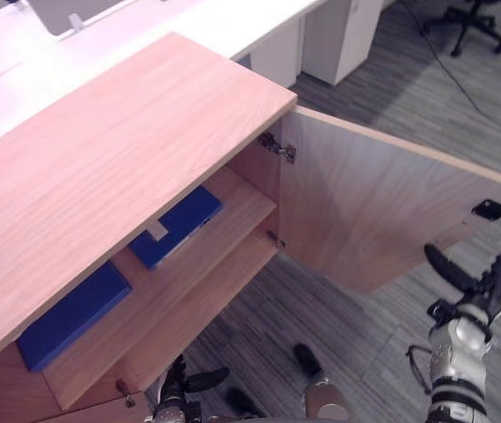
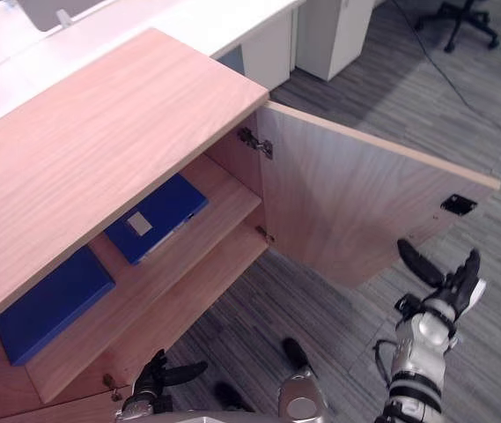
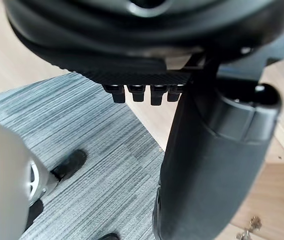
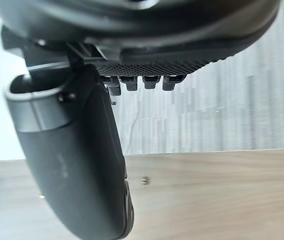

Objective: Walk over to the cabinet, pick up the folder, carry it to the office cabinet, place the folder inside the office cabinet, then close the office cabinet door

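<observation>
The wooden office cabinet (image 1: 100, 159) stands with its right door (image 1: 382, 211) swung wide open. On its upper shelf lie two blue folders: one with a white label (image 1: 180, 225) near the hinge side, and a plain one (image 1: 74, 315) further left. My right hand (image 1: 472, 301) hovers open and empty low down, just in front of the door's free edge; its wrist view has the thumb (image 4: 77, 165) over the door's wood (image 4: 206, 195). My left hand (image 1: 175, 383) hangs open and empty below the cabinet's lower shelf, thumb (image 3: 211, 165) out.
White desks (image 1: 144, 35) and a white drawer unit (image 1: 342, 35) stand behind the cabinet. An office chair (image 1: 475, 22) sits at the far right on the grey carpet (image 1: 338, 308). A black latch plate (image 1: 490, 209) is on the door's inner face.
</observation>
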Motion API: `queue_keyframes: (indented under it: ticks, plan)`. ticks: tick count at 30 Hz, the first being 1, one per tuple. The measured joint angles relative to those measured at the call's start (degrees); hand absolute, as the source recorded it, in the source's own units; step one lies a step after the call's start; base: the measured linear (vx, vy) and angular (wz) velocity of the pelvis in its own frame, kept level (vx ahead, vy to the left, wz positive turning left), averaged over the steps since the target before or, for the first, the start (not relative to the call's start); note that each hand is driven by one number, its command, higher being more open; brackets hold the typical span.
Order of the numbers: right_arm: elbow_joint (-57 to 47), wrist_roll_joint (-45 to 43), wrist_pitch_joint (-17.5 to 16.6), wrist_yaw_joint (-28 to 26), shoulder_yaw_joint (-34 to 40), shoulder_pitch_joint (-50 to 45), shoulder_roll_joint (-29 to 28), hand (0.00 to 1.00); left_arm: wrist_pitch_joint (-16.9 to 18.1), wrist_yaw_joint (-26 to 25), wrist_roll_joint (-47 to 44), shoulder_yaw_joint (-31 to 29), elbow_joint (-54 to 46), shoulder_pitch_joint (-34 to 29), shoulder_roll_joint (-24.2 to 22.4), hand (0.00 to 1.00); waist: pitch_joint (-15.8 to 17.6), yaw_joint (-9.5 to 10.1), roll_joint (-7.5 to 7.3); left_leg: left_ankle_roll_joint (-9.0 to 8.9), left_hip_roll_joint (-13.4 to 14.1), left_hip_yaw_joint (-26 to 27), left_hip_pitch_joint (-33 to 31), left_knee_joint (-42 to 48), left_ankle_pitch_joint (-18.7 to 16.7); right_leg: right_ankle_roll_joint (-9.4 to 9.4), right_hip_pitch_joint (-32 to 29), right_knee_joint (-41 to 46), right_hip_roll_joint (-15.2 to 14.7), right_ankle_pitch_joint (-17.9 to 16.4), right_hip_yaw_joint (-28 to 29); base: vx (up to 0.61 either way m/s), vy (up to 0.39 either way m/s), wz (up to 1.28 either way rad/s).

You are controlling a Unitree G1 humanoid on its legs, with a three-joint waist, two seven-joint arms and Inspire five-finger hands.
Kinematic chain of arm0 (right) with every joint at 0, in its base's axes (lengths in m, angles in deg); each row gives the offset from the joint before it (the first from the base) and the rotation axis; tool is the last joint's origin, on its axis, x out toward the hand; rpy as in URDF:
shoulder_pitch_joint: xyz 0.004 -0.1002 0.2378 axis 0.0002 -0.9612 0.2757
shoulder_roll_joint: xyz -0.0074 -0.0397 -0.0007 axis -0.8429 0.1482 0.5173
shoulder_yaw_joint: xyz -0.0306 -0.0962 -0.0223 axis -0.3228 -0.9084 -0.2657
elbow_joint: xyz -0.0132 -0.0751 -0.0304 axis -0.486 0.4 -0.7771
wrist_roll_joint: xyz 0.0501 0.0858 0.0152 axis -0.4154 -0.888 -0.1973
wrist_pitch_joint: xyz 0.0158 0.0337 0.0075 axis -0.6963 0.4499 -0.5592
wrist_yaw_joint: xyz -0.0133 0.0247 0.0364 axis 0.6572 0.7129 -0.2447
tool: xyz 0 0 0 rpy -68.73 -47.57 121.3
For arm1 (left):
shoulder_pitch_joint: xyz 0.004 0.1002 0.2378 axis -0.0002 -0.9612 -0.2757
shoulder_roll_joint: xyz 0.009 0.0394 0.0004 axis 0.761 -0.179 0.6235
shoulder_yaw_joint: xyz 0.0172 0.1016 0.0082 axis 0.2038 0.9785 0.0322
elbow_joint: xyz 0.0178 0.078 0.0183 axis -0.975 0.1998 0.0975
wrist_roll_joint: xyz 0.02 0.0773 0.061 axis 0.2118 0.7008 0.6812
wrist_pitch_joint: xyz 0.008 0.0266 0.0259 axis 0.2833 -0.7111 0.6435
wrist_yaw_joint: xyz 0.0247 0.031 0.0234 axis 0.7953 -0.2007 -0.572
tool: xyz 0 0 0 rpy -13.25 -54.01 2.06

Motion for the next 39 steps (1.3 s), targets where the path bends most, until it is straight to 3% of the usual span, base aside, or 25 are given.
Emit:
queue_keyframes:
  ticks: [9, 18, 21, 25, 29, 32, 36, 39]
  plan:
    - [3.33, -3.45, -0.32, -2.75, -6.99, 6.47, 5.38, 1.00, 1.46, 1.14, 0.00, 5.09, 0.01, 1.55, -0.90, 1.00, 3.75, -0.13, 2.00, 0.19, -0.82, -1.88, -2.57, 0.01, -0.45, 0.78, -2.22, 0.02, -0.75, 0.70, -0.03, 0.01, -0.143, 0.02]
    - [1.76, -4.73, -0.39, -2.56, -11.66, 5.19, 7.74, 1.00, 1.72, 1.05, 1.00, 7.16, 0.42, 1.58, -0.62, 1.00, 3.93, -0.14, 1.85, 0.26, -1.50, -6.42, -4.33, 1.32, -0.44, 0.50, -2.68, 0.04, -1.60, 0.49, -2.18, 0.00, -0.133, 0.09]
    - [-5.41, -4.54, -0.24, -2.40, -12.15, 0.17, 5.17, 1.00, 1.69, 0.99, 2.29, 7.08, 0.55, 1.57, -0.65, 1.00, 4.30, -0.16, 1.30, 0.54, -1.48, -6.91, -4.04, 1.14, -0.24, 0.46, -2.59, -0.06, -1.47, 0.52, -1.93, 0.01, -0.092, -0.09]
    - [-18.88, -2.31, -0.24, -1.58, -12.18, -10.34, -3.39, 1.00, 1.66, 0.83, 2.85, 6.57, 0.82, 1.93, -0.88, 1.00, 4.62, -0.64, 0.82, 0.59, -0.51, -6.86, -2.52, 1.20, -0.19, 0.37, -0.99, -0.22, -0.64, 0.63, -1.94, 0.04, -0.111, -0.07]
    - [-33.52, 1.10, -0.25, -1.28, -17.99, -25.15, -13.33, 1.00, 1.51, -0.16, 4.01, 5.95, 1.73, 2.36, -1.15, 1.00, 4.36, -1.99, -0.28, 0.35, 0.31, -6.91, -1.57, 1.51, -0.24, 0.34, 0.19, -0.58, 0.00, 0.64, -2.18, 0.02, -0.141, -0.02]
    - [-40.49, 1.92, -0.31, -1.25, -27.36, -37.66, -17.17, 1.00, 0.79, -0.32, 4.47, 6.10, 2.89, 2.77, -1.06, 1.00, 4.16, -2.60, -2.85, 0.08, 0.87, -6.90, -0.61, 1.99, -0.34, 0.34, 1.34, -0.55, 0.41, 0.64, -2.23, -0.01, -0.113, -0.03]
    - [-44.66, 2.28, -0.31, -1.30, -42.84, -50.61, -17.11, 1.00, 0.65, -0.27, 5.81, 7.72, 2.93, 3.05, -0.45, 1.00, 3.86, -2.67, -7.05, 0.01, 1.61, -7.11, -0.22, 3.58, -0.79, 0.35, 1.88, 0.85, 0.71, 0.56, -2.54, -0.06, -0.107, 0.01]
    - [-44.66, 3.26, 0.01, -1.40, -49.44, -52.45, -14.72, 1.00, 0.71, -0.21, 6.71, 10.08, 2.68, 3.10, 0.37, 1.00, 4.01, -2.63, -8.27, 0.29, 1.61, -8.05, -0.36, 4.87, -0.96, 0.49, 1.87, 2.75, 0.55, -0.35, -3.45, -0.10, -0.071, 0.20]
